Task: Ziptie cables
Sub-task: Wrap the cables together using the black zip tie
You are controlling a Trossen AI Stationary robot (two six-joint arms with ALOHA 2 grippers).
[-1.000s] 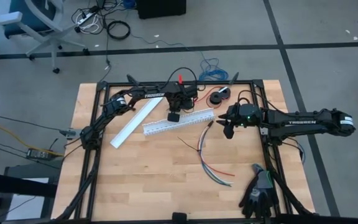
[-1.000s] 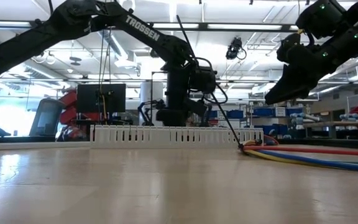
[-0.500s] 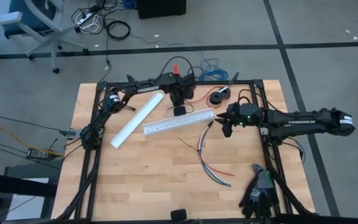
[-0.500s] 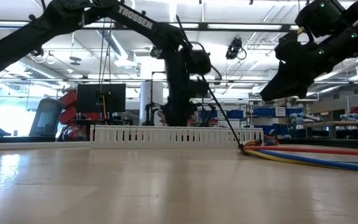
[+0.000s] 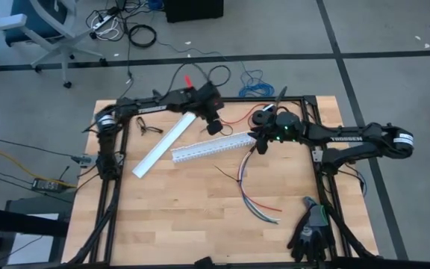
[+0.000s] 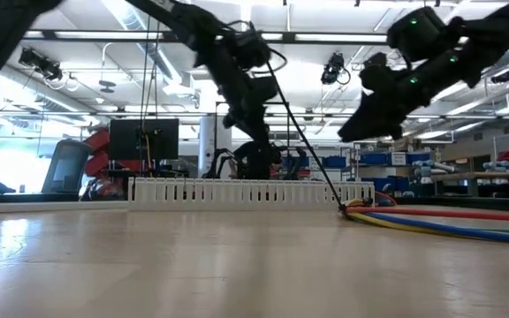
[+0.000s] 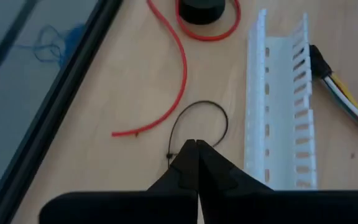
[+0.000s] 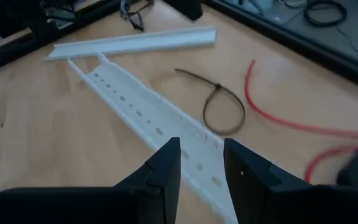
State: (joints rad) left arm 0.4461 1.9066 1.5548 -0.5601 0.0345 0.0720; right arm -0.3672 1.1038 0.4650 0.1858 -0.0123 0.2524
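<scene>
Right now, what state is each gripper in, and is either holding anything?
Left gripper: closed, holding nothing, above the looped zip tie.
Right gripper: open, holding nothing, over the white slotted duct.

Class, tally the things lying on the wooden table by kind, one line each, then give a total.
White slotted cable duct: 1
White duct cover strip: 1
Cables bundle: 1
Looped black zip tie: 1
Loose red wire: 1
Black round spools: 2
Black gloves: 1 pile
Small dark item by the left arm: 1
Total: 9
</scene>
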